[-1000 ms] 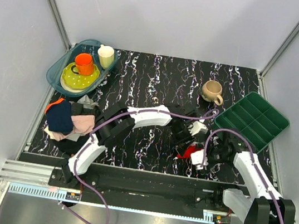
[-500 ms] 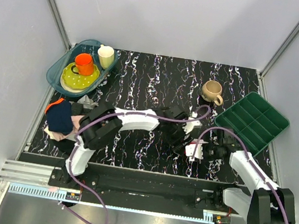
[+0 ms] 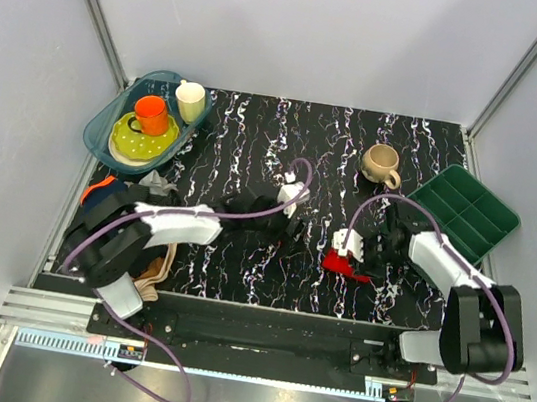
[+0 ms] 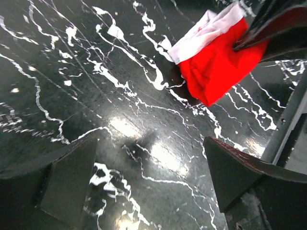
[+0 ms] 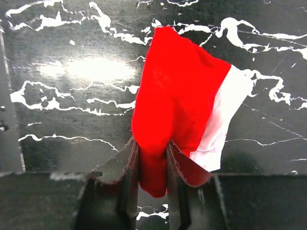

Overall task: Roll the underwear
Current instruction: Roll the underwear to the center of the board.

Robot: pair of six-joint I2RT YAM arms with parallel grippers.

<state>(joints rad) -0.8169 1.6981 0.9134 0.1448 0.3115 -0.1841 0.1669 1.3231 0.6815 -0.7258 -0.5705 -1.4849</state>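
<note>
Right wrist view gives the plainest reading: the right tool (image 5: 152, 158) is pinching the underwear (image 5: 177, 91), its jaws pressed together on a bunched red fold at the near end. The rest of the cloth lies ahead on the desk (image 5: 72, 110), with the white trim fanned out to one side. That end grip looks meant as an anchor or a starting point for turning the fabric over itself. The cloth reads as loosely folded, not yet a tight roll, so the task seems only part done.

In the top view the underwear (image 3: 340, 264) sits on the arms' side of the mug (image 3: 382, 164), slightly to the mug's left and well apart from it. The left tool (image 3: 292, 210) is left of the mug and also on the arms' side. Its jaws are spread wide with nothing between them, and it faces the red cloth across bare desk. It seems placed to pin or tuck the free end.

Room is best on the side away from the mug's right, where marbled surface lies open between the left tool and the cloth. The green tray (image 3: 454, 214) stands just right of the mug, close by the right arm, so swinging that way is tighter. The desk's near edge is not far beyond the cloth, which argues for rolling toward the mug.
</note>
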